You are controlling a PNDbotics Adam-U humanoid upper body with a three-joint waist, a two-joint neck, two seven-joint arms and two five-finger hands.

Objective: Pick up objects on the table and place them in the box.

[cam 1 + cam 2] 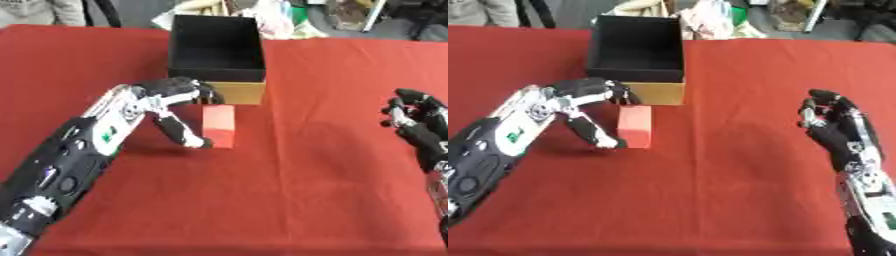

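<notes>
Both robot arms are reaching over the red table (289, 200). Left hand (171, 107) is reaching for a red block (218, 126) just before the black box (216, 49); right hand (833, 125) is hovering, fingers relaxed.

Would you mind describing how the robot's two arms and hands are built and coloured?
Both arms are mostly black with silver metal sections near the wrists. The left arm has round black joint covers and a small green marking on its silver forearm. The left hand has black fingers with pale parts. The right hand is black, on a silver wrist with a small green mark.
</notes>
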